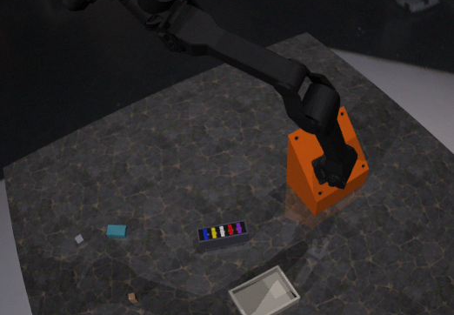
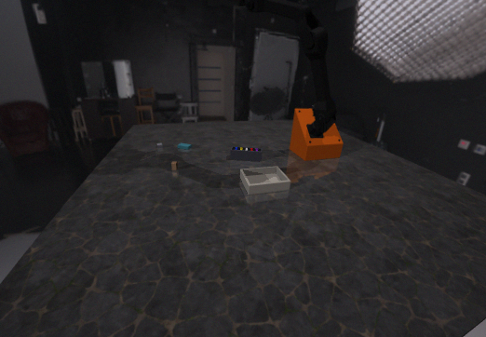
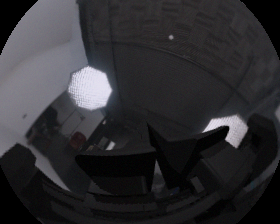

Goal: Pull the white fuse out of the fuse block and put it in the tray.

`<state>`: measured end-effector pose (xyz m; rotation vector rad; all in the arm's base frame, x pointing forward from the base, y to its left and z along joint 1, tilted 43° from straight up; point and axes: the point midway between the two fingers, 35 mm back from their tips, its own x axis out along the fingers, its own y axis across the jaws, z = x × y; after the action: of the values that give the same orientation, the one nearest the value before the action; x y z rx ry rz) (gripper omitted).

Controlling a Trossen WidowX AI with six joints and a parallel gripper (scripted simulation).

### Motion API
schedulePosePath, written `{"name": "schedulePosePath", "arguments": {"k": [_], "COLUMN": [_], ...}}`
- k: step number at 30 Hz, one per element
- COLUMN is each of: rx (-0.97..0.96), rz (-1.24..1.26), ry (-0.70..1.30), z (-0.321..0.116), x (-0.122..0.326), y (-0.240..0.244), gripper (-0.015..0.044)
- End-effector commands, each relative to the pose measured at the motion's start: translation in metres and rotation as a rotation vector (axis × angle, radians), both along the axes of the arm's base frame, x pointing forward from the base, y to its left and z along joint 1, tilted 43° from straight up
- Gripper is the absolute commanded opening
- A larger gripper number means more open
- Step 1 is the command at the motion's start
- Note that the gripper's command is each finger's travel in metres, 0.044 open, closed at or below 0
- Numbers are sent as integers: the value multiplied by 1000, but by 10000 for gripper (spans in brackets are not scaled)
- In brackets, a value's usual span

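Note:
The dark fuse block (image 1: 223, 239) (image 2: 246, 155) lies on the table with a row of coloured fuses. The white fuse (image 1: 222, 231) (image 2: 242, 149) stands in the middle of the row, between a yellow and a red one. The pale tray (image 1: 243, 297) (image 2: 255, 186) sits in front of the block, empty. My gripper (image 1: 332, 178) (image 2: 317, 130) is shut and empty, high up, well to the left of the orange wedge stand (image 1: 304, 170) (image 2: 303, 141). The wrist view shows only the dark room and my fingers' dark shapes.
A teal block (image 1: 116, 231) (image 2: 184, 146), a small grey cube (image 1: 79, 238) (image 2: 159, 144) and a small tan cube (image 1: 132, 298) (image 2: 174, 165) lie on the left part of the table. The table edge runs along the right side.

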<state>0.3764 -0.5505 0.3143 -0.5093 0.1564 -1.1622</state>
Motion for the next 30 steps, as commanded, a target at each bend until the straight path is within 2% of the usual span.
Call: {"name": "schedulePosePath", "arguments": {"k": [1,3,8,16,23,30], "rx": [4,34,136,265,362,449], "rz": [5,46,222,538,876,1244], "ry": [9,80,341,709,989,1197], "z": [-2,-18,-81,-176,-250,-303], "x": [2,15,57,89,86,55], "y": [1,10,53,142,241,346], "gripper": [26,74,74,74,74,74]}}
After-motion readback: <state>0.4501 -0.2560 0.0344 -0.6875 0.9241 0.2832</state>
